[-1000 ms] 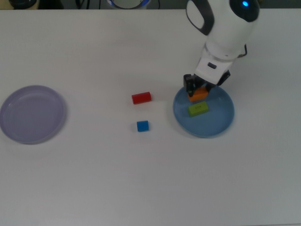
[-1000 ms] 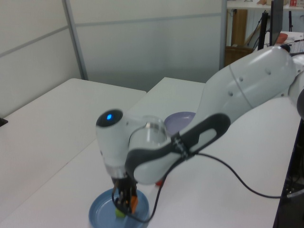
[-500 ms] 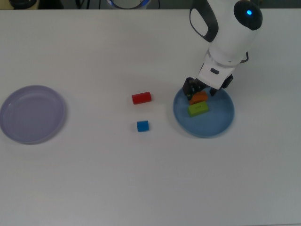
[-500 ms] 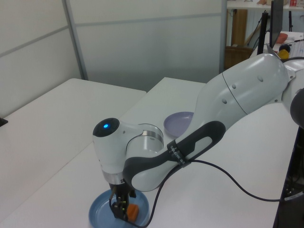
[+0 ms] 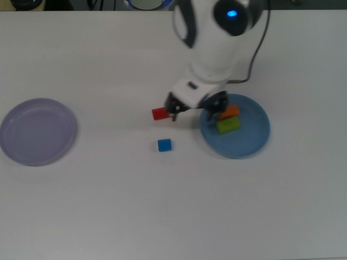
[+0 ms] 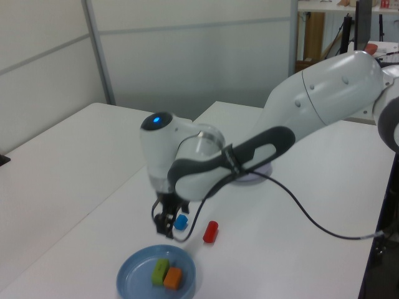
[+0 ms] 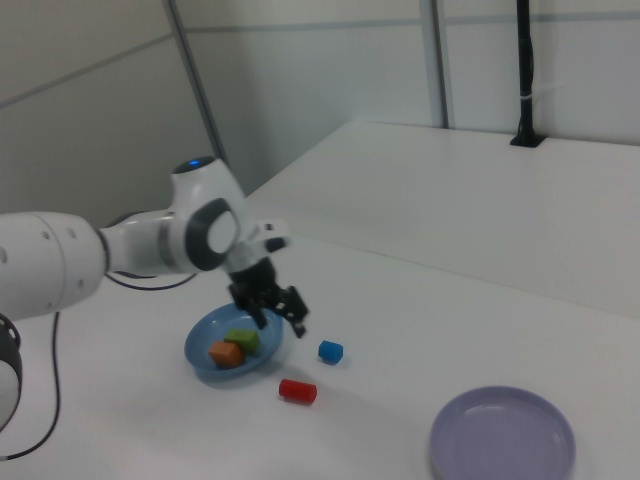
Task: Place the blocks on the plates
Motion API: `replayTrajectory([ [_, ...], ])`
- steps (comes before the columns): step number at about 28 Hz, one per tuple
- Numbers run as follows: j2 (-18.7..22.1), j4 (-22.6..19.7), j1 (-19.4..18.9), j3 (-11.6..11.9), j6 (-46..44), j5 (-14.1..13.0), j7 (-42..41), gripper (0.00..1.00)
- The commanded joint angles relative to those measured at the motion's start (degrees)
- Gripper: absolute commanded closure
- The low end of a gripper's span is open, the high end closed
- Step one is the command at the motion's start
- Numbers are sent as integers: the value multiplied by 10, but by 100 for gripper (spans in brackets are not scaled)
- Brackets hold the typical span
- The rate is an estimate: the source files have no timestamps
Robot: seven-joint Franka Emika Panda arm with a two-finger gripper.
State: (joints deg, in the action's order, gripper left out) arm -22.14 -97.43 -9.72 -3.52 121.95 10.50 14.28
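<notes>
The orange block (image 5: 230,111) and the lime-green block (image 5: 228,125) lie side by side on the light blue plate (image 5: 246,142). The red block (image 5: 159,113) and the blue cube (image 5: 164,144) rest on the table to the top view's left of that plate. My gripper (image 5: 194,111) hangs open and empty above the table between the red block and the blue plate's rim. The lavender plate (image 5: 37,131) sits bare at the top view's far left. The right view shows the gripper (image 7: 278,315) above the blue plate's (image 7: 262,362) edge, with the blue cube (image 7: 330,351) and the red block (image 7: 297,391) beside it.
The white arm (image 6: 262,149) stretches over the table from the left view's right, covering most of the lavender plate (image 6: 257,179). A black cable (image 6: 324,230) trails from it. A black post (image 7: 526,70) stands on the far table in the right view.
The gripper has let go of the orange block, which now lies on the blue plate. It has lifted off the plate and swung to the top view's left, towards the red block.
</notes>
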Motion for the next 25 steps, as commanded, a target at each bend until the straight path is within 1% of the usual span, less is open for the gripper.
replayTrajectory([
  [1,-10,-6,36,1,37,-35,-56,0],
  [4,-30,-5,39,9,56,-35,-60,0],
  [5,-45,-5,40,14,68,-31,-60,0],
  [8,-65,-5,42,16,93,-29,-60,0],
  [11,-77,-5,44,15,126,-29,-58,0],
  [16,-82,-5,44,15,145,-36,-53,0],
  [18,-88,1,44,15,152,-36,-53,21],
  [20,-91,19,44,15,152,-39,-53,55],
  [21,-92,23,44,15,152,-39,-52,67],
  [22,-93,24,45,15,152,-39,-52,76],
  [23,-93,24,45,15,152,-38,-53,92],
  [24,-93,23,45,15,151,-38,-54,97],
  [25,-92,23,45,15,150,-38,-55,100],
])
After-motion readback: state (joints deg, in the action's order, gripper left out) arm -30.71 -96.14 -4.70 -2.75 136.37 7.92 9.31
